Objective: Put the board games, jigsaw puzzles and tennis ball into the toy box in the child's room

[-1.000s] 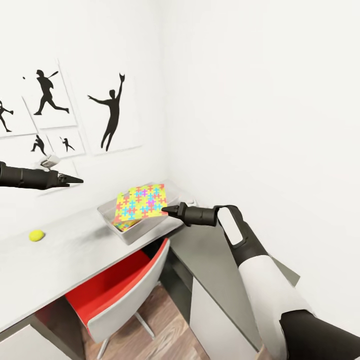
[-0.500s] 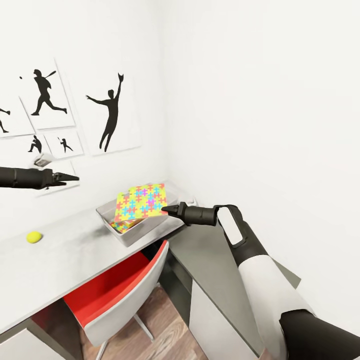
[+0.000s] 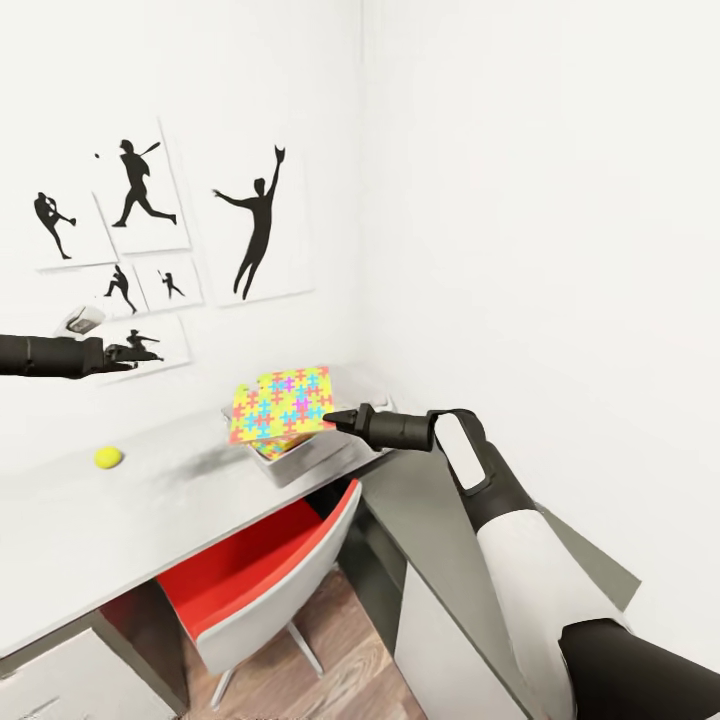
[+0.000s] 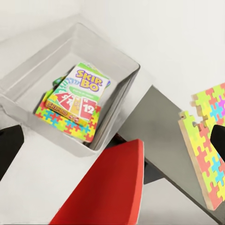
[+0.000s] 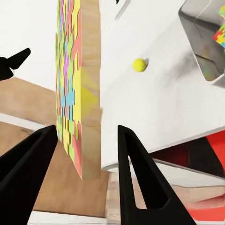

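Note:
My right gripper (image 3: 333, 419) is shut on a bright jigsaw puzzle (image 3: 281, 402), held tilted just above the light grey toy box (image 3: 318, 452) at the table's (image 3: 80, 525) far corner. Between my right fingers, the puzzle (image 5: 77, 89) stands edge-on. Inside the toy box (image 4: 28, 70) a SKIP-BO board game (image 4: 82, 91) lies on a second jigsaw puzzle (image 4: 65, 123), with a green edge showing beneath. The tennis ball (image 3: 108, 457) rests on the table to the left. My left gripper (image 3: 138, 354) hovers open and empty above the table, near the wall.
A red and grey chair (image 3: 255, 575) is tucked under the table below the toy box. A lower dark grey side unit (image 3: 425, 505) runs under my right arm. White walls meet close behind the box, the left one hung with silhouette posters (image 3: 255, 225).
The whole picture has shifted right, so the camera moved. The held puzzle now hangs over the box's left part. My left gripper sits slightly farther left in the picture.

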You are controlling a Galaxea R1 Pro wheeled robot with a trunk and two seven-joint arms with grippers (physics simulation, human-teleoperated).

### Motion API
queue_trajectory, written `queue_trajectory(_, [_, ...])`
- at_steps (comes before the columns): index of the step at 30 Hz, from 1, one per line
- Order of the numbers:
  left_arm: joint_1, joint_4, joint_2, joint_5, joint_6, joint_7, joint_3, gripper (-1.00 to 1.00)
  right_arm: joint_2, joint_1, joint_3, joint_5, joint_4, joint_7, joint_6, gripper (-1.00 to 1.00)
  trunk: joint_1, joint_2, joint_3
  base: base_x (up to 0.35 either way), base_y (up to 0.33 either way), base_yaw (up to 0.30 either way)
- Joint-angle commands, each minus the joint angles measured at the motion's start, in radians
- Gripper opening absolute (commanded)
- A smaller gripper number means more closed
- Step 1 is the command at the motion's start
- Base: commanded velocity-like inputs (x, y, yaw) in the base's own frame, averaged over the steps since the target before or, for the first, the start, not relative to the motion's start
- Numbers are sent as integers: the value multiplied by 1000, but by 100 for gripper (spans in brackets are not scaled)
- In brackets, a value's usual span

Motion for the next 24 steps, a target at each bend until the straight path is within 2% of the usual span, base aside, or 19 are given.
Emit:
queue_trajectory(1, [-1, 0, 0, -11, 10, -10, 2, 100, 0, -1, -1, 9, 0, 10, 2, -100, 1, -2, -3, 36, 17, 265])
queue_trajectory(7, [0, 0, 0, -11, 10, -10, 2, 100, 0, -1, -1, 6, -2, 10, 4, -100, 1, -2, -4, -9, 128, 184])
queue_trajectory(11, [0, 0, 0, -11, 10, -10, 2, 100, 0, -1, -1, 2, -2, 10, 3, -100, 1, -2, -4, -61, 186, 38])
queue_trajectory(24, [0, 0, 3, -11, 10, -10, 2, 100, 0, -1, -2, -2, -2, 10, 3, -100, 1, -2, -4, 27, 61, 3])
